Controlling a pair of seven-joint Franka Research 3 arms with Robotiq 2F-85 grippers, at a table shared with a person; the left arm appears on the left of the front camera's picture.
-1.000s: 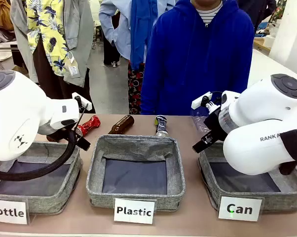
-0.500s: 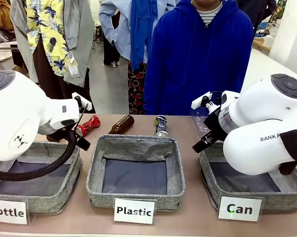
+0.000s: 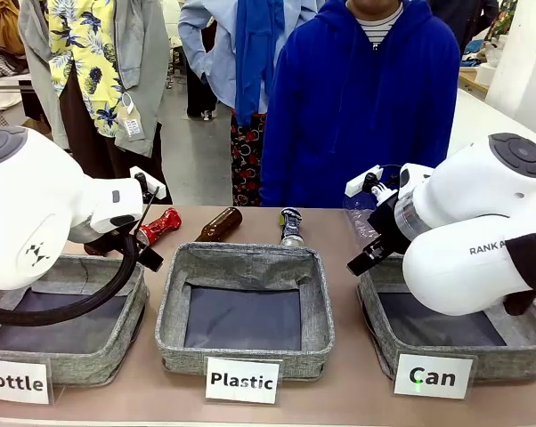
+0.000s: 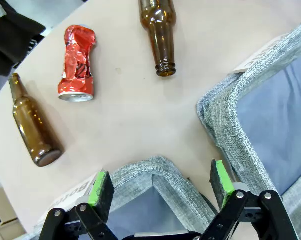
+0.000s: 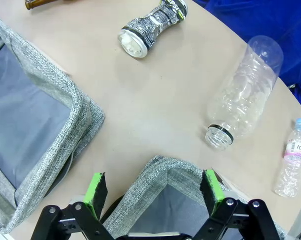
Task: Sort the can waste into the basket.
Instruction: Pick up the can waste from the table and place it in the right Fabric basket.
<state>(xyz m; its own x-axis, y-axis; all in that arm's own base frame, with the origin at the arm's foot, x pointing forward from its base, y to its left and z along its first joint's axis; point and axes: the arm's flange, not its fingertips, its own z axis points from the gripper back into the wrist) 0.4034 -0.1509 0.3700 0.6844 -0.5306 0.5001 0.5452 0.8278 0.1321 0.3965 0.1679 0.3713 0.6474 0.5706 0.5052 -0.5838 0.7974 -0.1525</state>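
Observation:
The red crushed can lies at the table's far left, also seen as the red can in the left wrist view. The dark crushed can with white print lies far centre; the right wrist view shows this dark can with its silver end toward me. The "Can" basket stands at the front right with nothing visible inside. My left gripper hangs open over a corner of the "Bottle" basket. My right gripper hangs open over the back-left corner of the "Can" basket.
The "Plastic" basket is in the middle and the "Bottle" basket at the left. Two brown bottles flank the red can. Two clear plastic bottles lie behind the "Can" basket. A person in a blue hoodie stands at the far edge.

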